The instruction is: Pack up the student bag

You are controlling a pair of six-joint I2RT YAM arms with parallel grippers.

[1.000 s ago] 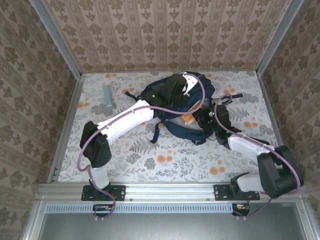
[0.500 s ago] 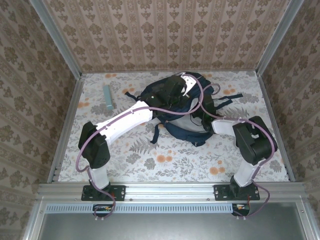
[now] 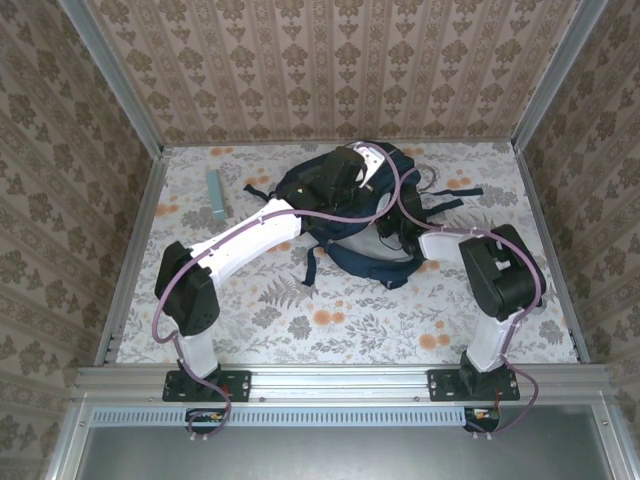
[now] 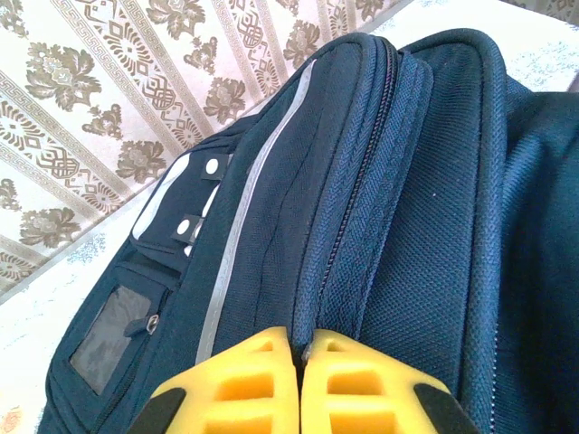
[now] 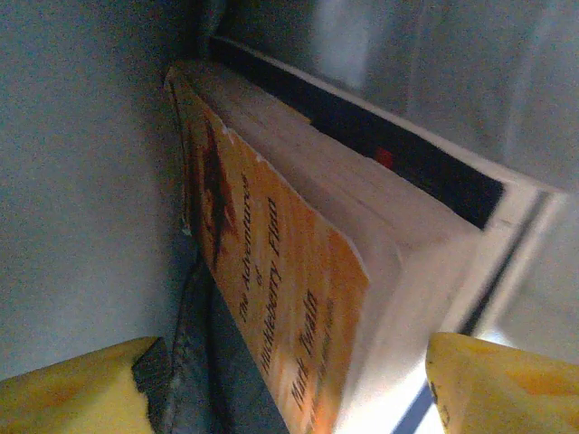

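Table w/ floral cloth carries bag, lying flat at far centre btwn both arms. L arm lies over bag's top. L gripper is fully closed, yellow pads together against bag's zip seam; can't tell if anything's pinched. R arm enters bag's opening from its R side. R gripper gapes wide inside bag, gripping nothing, paperback book standing btwn its fingers. Teal bar lies well L of bag.
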